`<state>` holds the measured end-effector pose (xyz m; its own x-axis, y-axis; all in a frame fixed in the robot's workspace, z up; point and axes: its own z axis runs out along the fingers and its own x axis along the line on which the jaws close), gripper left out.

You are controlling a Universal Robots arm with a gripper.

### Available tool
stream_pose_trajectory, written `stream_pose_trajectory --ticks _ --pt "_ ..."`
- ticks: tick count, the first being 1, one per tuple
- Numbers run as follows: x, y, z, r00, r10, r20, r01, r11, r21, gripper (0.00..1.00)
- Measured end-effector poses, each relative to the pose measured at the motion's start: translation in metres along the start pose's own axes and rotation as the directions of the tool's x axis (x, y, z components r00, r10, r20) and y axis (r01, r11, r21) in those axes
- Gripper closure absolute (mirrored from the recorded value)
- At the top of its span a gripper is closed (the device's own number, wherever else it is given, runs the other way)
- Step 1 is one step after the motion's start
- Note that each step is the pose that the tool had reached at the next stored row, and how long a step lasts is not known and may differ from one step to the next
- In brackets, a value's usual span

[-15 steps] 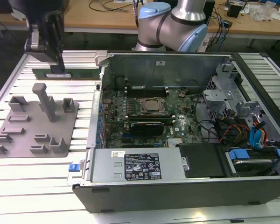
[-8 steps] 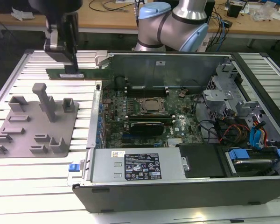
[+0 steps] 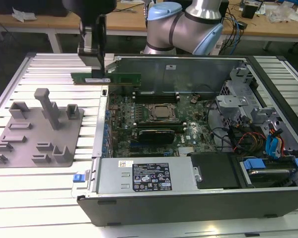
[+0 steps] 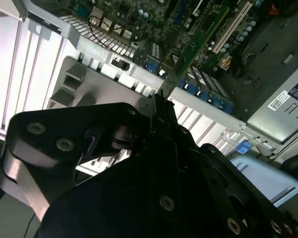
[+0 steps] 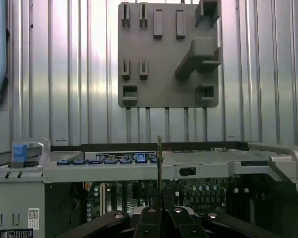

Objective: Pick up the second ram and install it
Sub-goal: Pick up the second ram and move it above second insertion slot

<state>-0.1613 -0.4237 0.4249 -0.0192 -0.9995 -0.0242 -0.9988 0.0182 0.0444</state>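
End effector (image 3: 96, 67) clamped shut on the second ram (image 3: 114, 79), gripping its top edge, off-centre toward the end at the exterior view's left. The stick hangs in the air below the fingers, clear of the bench (image 3: 44, 69), over the open case (image 3: 188, 206) wall at the exterior view's left, just above the motherboard (image 3: 124, 106) edge.

Ram: thin flat green board with a white label, standing on edge. Its long axis is level and runs left-right in the exterior view. In the first wrist view it is edge-on, a thin line (image 5: 159, 163) rising from the black fingers (image 5: 150, 218).

Bench is ribbed metal slats. The grey moulded plastic holder tray (image 3: 25, 136) lies flat beside the case, toward the bench edge at the exterior view's left.
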Motion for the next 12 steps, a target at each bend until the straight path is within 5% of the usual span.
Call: stream_pose_trajectory --ticks 12 --pt "-0.0012 -0.0649 -0.0027 1.0 0.0 0.0 0.0 1.0 0.0 0.91"
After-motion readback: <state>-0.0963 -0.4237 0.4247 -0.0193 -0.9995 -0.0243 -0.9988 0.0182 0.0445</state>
